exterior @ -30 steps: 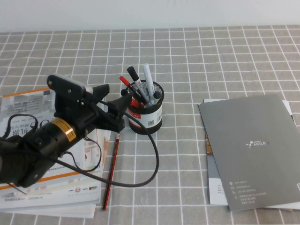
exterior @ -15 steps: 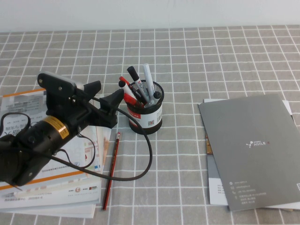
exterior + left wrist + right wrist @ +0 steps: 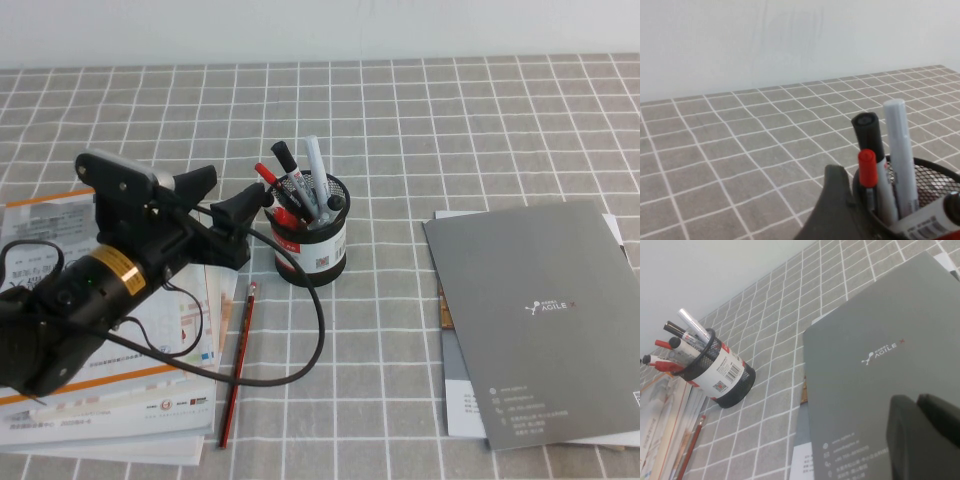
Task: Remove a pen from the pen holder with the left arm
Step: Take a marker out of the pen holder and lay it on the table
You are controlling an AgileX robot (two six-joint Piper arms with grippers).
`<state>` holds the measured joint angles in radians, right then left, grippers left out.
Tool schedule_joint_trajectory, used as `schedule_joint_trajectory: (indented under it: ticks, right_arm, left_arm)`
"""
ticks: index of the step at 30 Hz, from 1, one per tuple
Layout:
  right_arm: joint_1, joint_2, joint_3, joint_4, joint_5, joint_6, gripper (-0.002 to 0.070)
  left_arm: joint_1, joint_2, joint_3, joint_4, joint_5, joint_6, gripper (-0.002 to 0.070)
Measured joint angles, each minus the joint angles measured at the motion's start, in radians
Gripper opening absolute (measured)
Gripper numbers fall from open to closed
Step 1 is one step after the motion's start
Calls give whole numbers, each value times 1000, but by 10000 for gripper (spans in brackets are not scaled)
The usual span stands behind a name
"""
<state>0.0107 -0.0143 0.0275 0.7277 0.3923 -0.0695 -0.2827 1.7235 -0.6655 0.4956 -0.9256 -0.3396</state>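
Light: bright, even, diffuse — from above. Shadows: soft and short, at the foot of the pen holder (image 3: 312, 262) and under the cable (image 3: 322, 325) on the counter (image 3: 450, 130). Wall (image 3: 300, 30): flat, pale white. Focus: high view sharp; both wrist views blur whatever sits closest to the lens.

Black metal mesh pen holder (image 3: 316, 258), matt grey paper booklet (image 3: 530, 320), woven checked tablecloth (image 3: 450, 120).

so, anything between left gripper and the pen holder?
Nothing; high view shows open left gripper right at pens leaning from pen holder. Right gripper sits in front of grey booklet.
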Motion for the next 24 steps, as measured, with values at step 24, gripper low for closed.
schedule_joint_trajectory:
  ticks: [24]
  right_arm:
    - [0, 0, 0, 0, 0, 0, -13]
  left_arm:
    - [0, 13, 0, 79, -7, -27, 360]
